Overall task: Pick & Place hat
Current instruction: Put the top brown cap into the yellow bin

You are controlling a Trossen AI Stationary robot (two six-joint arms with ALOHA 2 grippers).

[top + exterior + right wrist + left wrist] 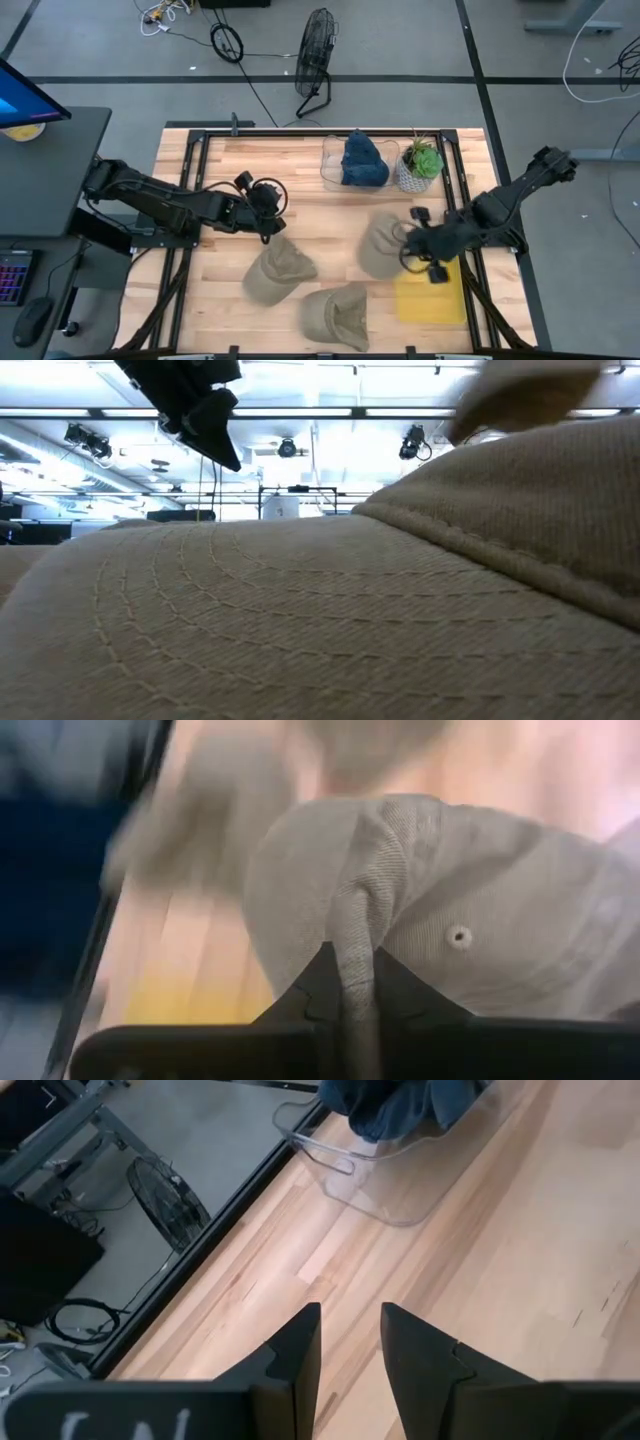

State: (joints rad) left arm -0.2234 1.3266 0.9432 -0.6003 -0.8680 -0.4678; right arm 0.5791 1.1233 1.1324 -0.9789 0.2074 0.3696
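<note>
Now: R arm has a hat pinched, L arm empty.

Right gripper (418,243) is yours to watch. In the right wrist view its fingers (318,982) are clamped on a fold of the grey hat (381,243), cloth bunched between the tips, crown lying away from the wrist. From above, that hat sits just toward the worktop (300,190) centre from the fingers, w/ the yellow pad (430,298) right beside it on the near side, so a short carry that way looks likely, tho the goal isn't certain. Left gripper (268,205) hangs above the worktop next to the tan hat (277,272), fingers (300,1350) a little apart, holding nothing. Third hat (337,315) lies near the front edge. Clear bin (333,160) holds the blue cloth (364,161).
</note>
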